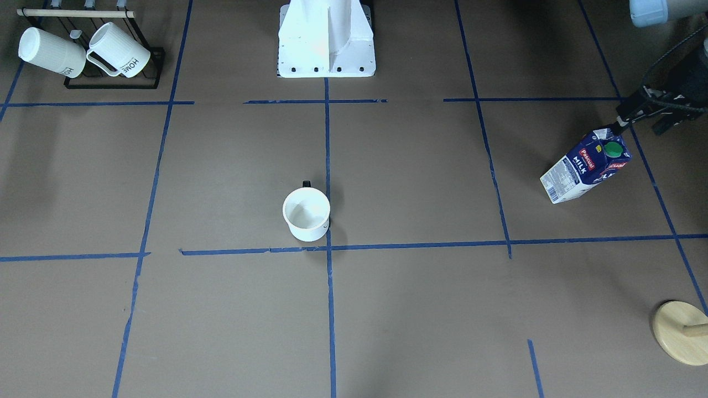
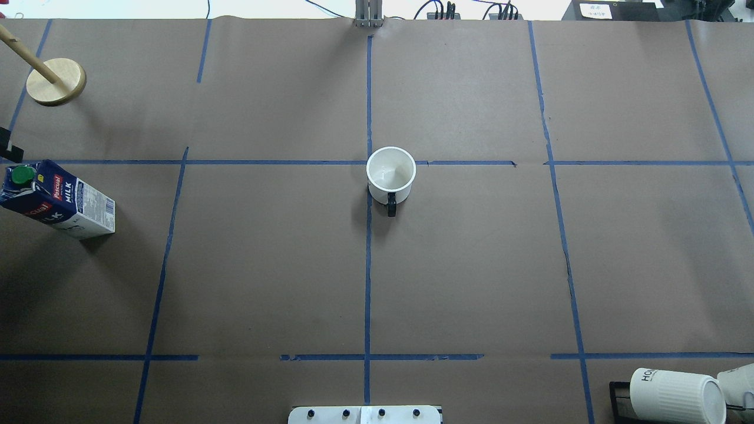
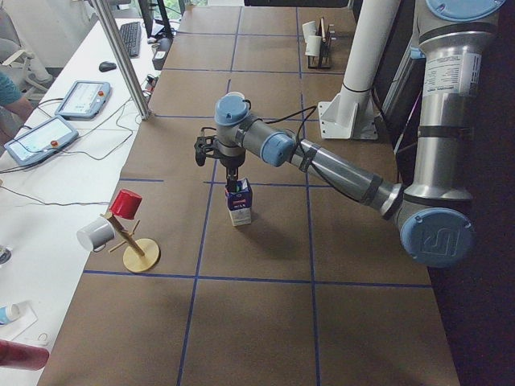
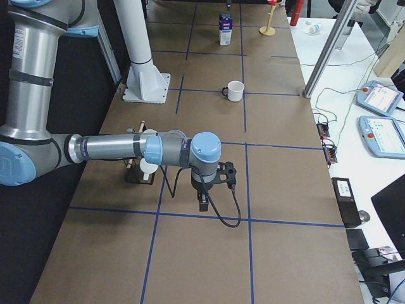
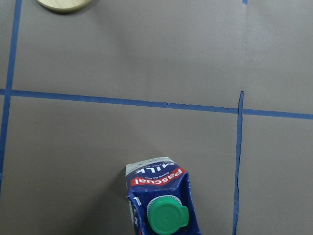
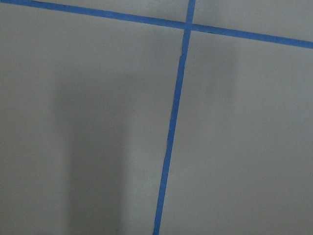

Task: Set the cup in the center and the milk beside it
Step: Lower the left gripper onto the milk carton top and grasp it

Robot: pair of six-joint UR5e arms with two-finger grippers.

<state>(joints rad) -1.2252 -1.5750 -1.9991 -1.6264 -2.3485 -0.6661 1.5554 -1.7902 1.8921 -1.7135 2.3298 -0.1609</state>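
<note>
The cup [image 1: 306, 213] stands upright by the center [image 1: 329, 247], just on the robot's side of the tape crossing; it also shows in the overhead view [image 2: 390, 172]. The milk [image 1: 586, 165] stands upright far out on the robot's left, and shows in the overhead [image 2: 56, 200] and left wrist [image 5: 159, 200] views. My left gripper [image 1: 618, 122] is right at the carton's gable top; it is open. My right gripper [image 4: 204, 204] hangs low over bare table far from both; it is open.
A black rack with two ribbed "HOME" mugs [image 1: 83, 52] stands at the robot's right near corner. A wooden peg stand [image 1: 681, 331] with a red cup [image 3: 125, 203] and a white mug is beyond the milk. The white robot base [image 1: 326, 38] is behind the cup.
</note>
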